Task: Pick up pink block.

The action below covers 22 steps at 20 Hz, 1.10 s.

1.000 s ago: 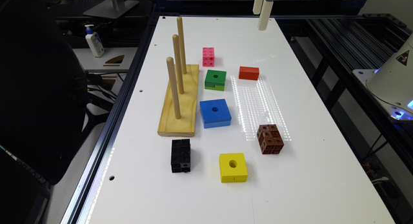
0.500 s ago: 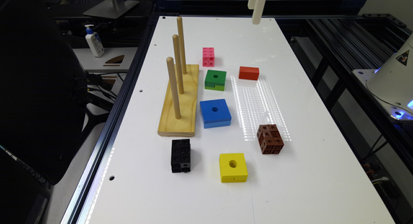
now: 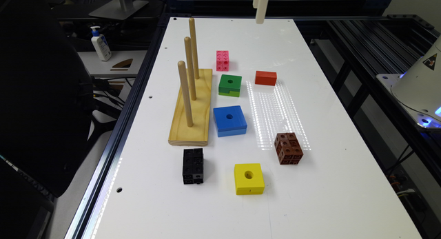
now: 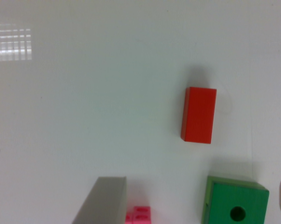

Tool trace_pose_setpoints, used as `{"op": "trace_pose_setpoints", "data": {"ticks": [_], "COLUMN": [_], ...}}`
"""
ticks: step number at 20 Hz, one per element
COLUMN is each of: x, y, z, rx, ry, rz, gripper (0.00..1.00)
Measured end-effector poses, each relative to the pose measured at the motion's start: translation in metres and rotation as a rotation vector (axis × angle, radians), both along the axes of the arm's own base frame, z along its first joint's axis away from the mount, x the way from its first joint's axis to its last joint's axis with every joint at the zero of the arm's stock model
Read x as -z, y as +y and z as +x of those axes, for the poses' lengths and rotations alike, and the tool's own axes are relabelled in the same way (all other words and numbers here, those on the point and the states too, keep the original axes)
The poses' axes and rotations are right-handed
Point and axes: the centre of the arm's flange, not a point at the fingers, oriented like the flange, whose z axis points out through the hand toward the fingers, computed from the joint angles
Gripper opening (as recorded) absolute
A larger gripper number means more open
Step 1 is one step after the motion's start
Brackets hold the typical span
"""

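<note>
Near the far end of the white worktop (image 3: 310,197) sits the pink block (image 3: 222,60), just beyond the green block (image 3: 230,85) and beside the peg board (image 3: 193,108). High above, the claw (image 3: 260,8) hangs, fingers spread.

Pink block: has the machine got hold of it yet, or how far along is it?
Not yet. The pink block sits untouched on the white table, beside the green block and near the wooden peg stand. The pincer hangs high over the table's far end, carrying nothing I can see. In hand is only the approach. Left: getting above the block, descending, gripping and lifting it.
</note>
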Motion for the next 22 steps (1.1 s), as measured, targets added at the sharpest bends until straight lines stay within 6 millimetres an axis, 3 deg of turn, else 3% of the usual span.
{"op": "trace_pose_setpoints", "data": {"ticks": [9, 22], "x": [0.003, 0.003], "y": [-0.022, -0.036], "z": [0.019, 0.019], "rx": [0.000, -0.001], "ry": [-0.002, -0.004], "rz": [-0.002, -0.004], "gripper": [1.00, 1.00]}}
